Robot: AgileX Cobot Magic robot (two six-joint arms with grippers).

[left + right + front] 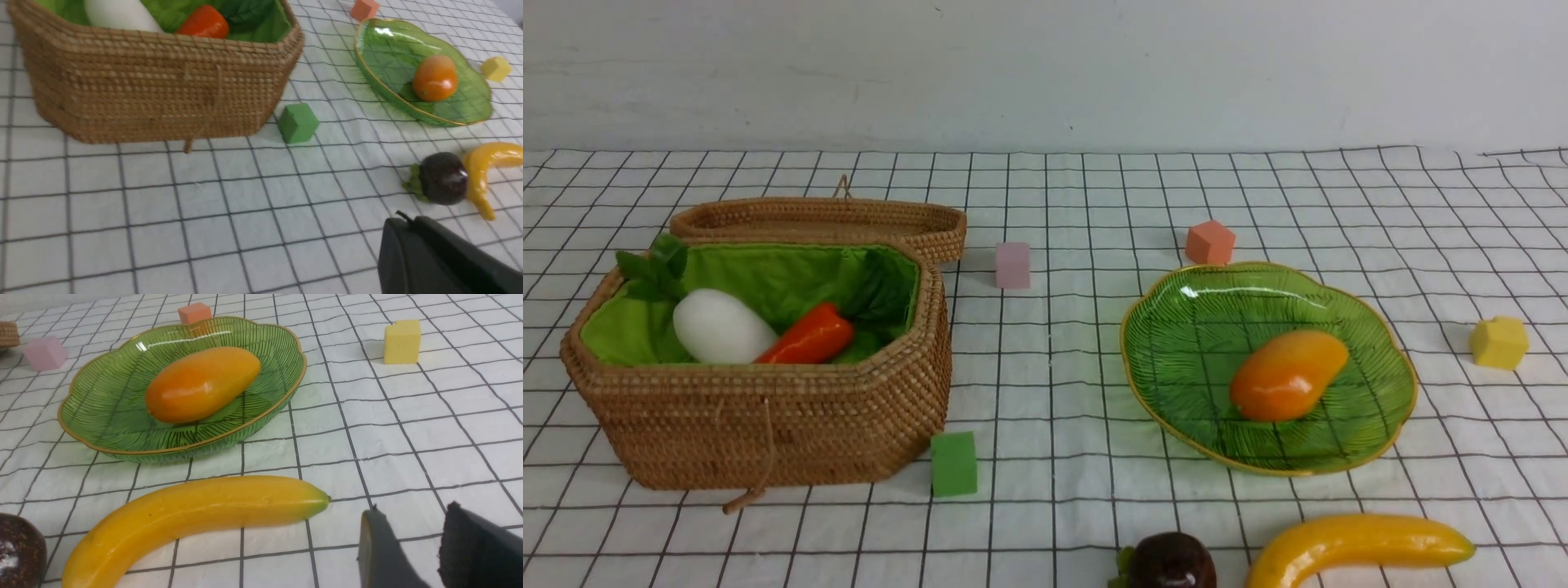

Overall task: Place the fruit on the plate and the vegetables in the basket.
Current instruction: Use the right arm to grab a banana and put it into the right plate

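Fingers of the right gripper [410, 526] stood spread and empty, nearer the banana [204, 510] than the closed left gripper [406, 218]. Its green tip pointed rightward, its long axis crosswise, bending robotward at left; beyond lay the plate [94, 447].
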